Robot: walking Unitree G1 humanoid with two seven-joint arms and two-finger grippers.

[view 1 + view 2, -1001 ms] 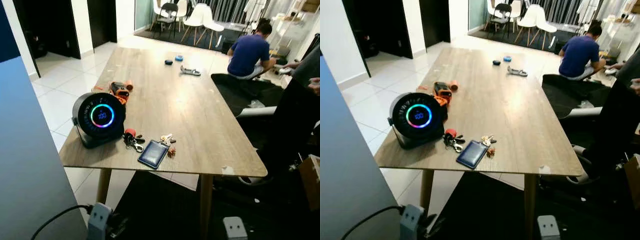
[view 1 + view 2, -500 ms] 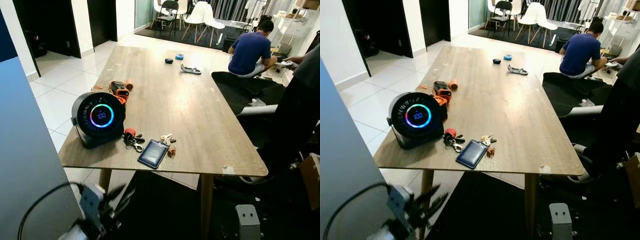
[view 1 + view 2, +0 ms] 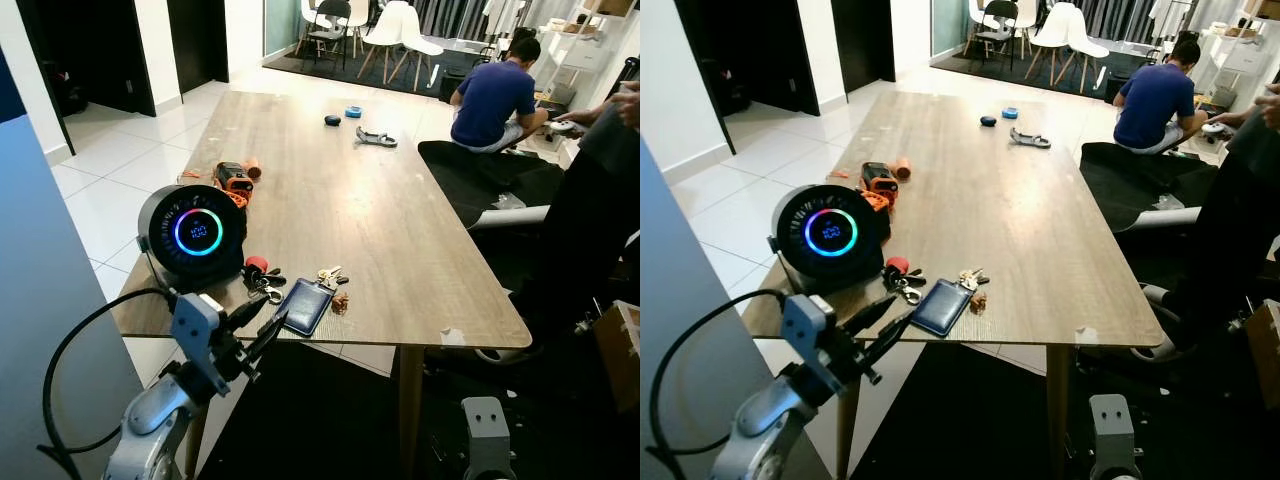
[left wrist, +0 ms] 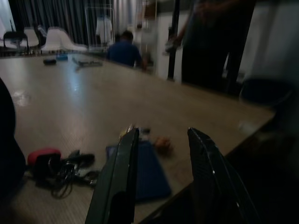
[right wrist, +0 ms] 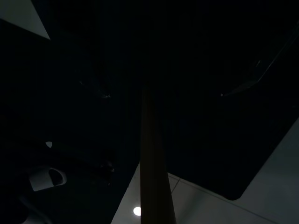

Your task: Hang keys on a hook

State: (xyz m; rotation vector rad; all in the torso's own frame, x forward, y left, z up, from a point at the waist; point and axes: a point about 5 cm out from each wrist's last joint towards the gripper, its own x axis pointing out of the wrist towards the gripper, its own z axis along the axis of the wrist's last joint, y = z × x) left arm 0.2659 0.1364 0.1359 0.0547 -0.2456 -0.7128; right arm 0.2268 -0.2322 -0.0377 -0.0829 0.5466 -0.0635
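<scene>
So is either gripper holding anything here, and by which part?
Nothing is held. The left gripper is open, short of the keys on the table. The right arm hangs idle.

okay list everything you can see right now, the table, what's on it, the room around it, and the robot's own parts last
Long wooden table: one, light brown, centre of the room.
Round black fan with a glowing ring display: one, near left corner of the table.
Bunch of keys with a red fob: one, right beside the fan.
Dark blue card holder: one, at the near table edge.
Silver keys with a brown tag: one bunch, just right of the card holder.
Orange and black tool: one, behind the fan.
Small dark and blue items: a few, far end.
White chairs: several, far background.
Seated person in a blue shirt: one, far right.
Standing person in black: one, right edge.
Left gripper: black fingers open, near the card holder.
Right arm: hanging low.
</scene>
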